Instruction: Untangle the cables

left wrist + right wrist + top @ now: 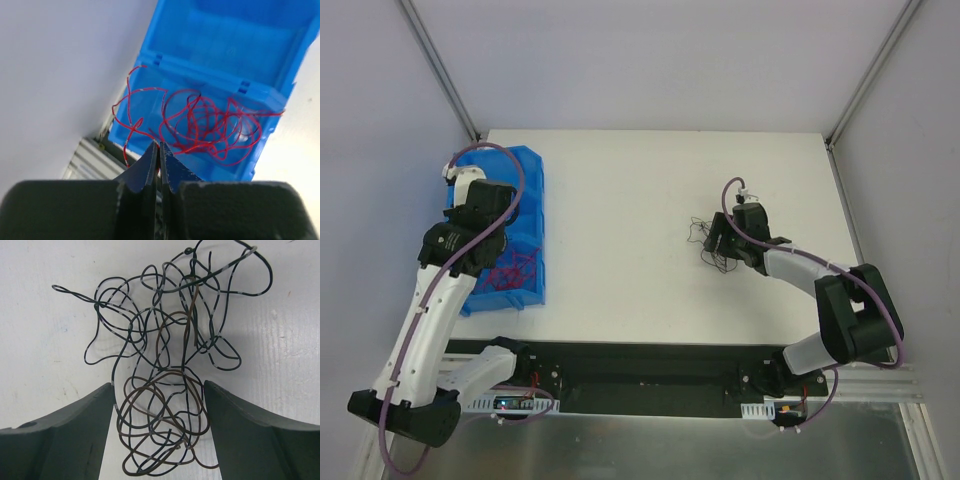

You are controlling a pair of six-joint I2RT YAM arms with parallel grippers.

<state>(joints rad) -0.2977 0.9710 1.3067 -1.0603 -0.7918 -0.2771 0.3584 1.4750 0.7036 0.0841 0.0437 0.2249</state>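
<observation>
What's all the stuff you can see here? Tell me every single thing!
white table: one, white, under everything
blue plastic bin: one, blue, left side of the table
thin red wires: one tangled bunch, red, over the bin
thin dark wires: one tangled bunch, black and brownish, lying on the table's right half
thick purple cables: two, purple, one along each arm
left gripper: one, black, shut on the red wires
right gripper: one, black, open, a finger on each side of the dark wires
</observation>
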